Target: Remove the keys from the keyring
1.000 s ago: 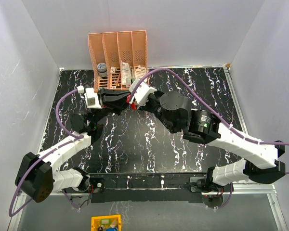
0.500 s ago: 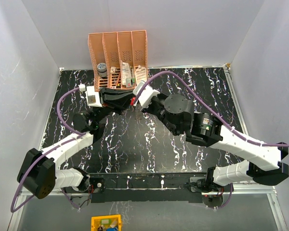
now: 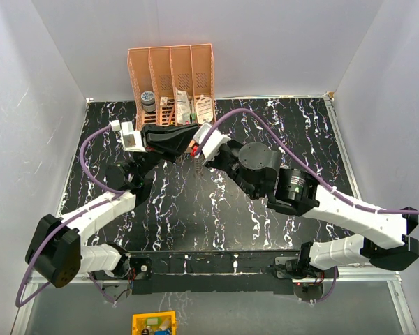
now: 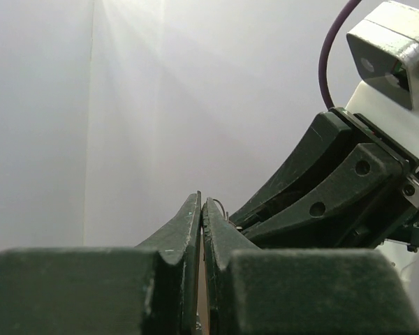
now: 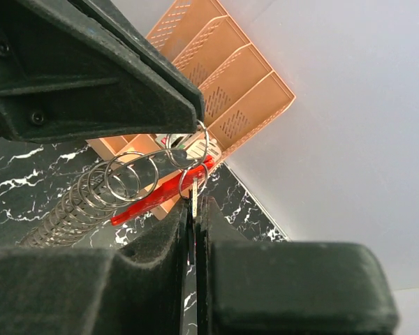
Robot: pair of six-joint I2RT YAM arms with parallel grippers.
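Both grippers meet in the air in front of the orange organiser. My left gripper is shut on a thin wire loop of the keyring; its dark fingers fill the upper left of the right wrist view. My right gripper is shut on a flat silvery key, seen edge-on, which hangs from a small ring. A bright red part lies behind the rings. A silvery coil of several wire loops trails down to the left. The other keys are hidden.
An orange slotted organiser stands at the back of the black marbled table, with a pale oval tag and small items in its slots. White walls close in three sides. A yellow object lies below the table's near edge.
Both grippers have stayed shut and joined at the keyring. The left wrist and the right arm have barely moved.
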